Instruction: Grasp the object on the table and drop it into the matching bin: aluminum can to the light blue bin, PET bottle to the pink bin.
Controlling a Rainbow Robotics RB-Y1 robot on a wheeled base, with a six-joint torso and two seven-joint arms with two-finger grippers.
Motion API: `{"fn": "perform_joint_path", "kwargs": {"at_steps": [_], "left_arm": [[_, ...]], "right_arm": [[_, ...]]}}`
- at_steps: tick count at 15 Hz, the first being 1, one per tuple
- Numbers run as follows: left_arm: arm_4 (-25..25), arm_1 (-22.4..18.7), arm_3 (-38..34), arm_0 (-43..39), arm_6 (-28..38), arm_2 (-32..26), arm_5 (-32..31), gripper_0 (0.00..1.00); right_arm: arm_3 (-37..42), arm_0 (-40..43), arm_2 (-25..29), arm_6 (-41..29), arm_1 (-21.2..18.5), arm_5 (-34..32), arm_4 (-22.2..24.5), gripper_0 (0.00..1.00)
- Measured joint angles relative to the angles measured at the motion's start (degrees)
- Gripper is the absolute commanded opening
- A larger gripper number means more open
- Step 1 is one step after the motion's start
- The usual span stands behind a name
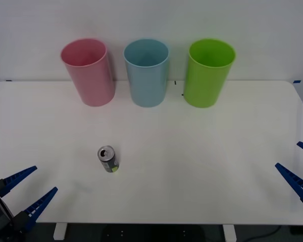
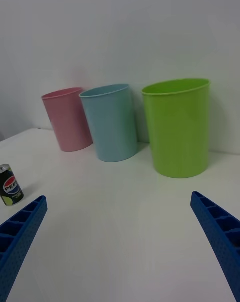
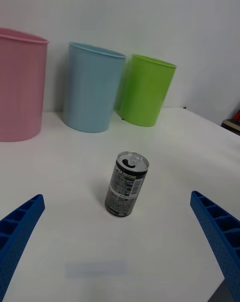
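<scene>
**Can alone, both grippers spread, the left one moving**

Grippers first, nearest the robot. Left gripper [image 1: 24, 193] well above the near left corner of the table [image 1: 202, 166], blue ribbed fingers spread wide, nothing between them, aimed across the white top towards the can. Right gripper [image 1: 299, 169] at the near right edge, likewise wide apart and empty, well away from the can; probably parked, since the can lies on the left half. Likely the start of the task: nothing grasped, nothing dropped.

Farther in, the aluminum can [image 1: 108, 159], upright on the table, left of centre, well short of the bins and touching none. Near the left gripper, squarely between its fingers in the left wrist view [image 3: 126, 184], so presumably the left arm's to fetch. Small and silvery-grey, pull-tab top facing up, dark label with fine print on one side, a Pepsi roundel and yellow-green band on the other, seen from the right wrist [image 2: 10, 184]. Far smaller than any bin.

Farthest, a row of three tall tapered bins along the back edge before the wall: pink bin [image 1: 88, 72] leftmost, light blue bin [image 1: 147, 72] in the middle, green bin [image 1: 208, 72] rightmost, all upright, mouths open, close but apart. Light blue one the can's proper target, slightly right of the can and beyond it.
</scene>
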State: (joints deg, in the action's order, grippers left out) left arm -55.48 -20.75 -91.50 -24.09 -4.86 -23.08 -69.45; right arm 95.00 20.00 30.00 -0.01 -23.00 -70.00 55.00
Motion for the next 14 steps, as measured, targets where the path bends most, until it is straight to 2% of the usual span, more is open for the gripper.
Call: {"fn": "perform_joint_path", "kwargs": {"at_steps": [4, 10, 14], "left_arm": [[-1.0, 0.11, 1.63, 1.92, -0.71, 1.8, 0.33, 1.0], [-2.19, 0.14, 9.2, 8.31, -5.08, 3.92, 0.37, 1.0], [-4.41, 0.13, 10.79, 10.55, -5.82, 4.6, 0.44, 1.0]], "right_arm": [[0.0, 0.0, 0.0, 0.01, 0.0, 0.0, 0.0, 1.0], [0.0, 0.0, 0.0, 0.01, 0.0, 0.0, 0.0, 1.0], [0.0, 0.0, 0.0, 0.01, 0.0, 0.0, 0.0, 1.0]]}}
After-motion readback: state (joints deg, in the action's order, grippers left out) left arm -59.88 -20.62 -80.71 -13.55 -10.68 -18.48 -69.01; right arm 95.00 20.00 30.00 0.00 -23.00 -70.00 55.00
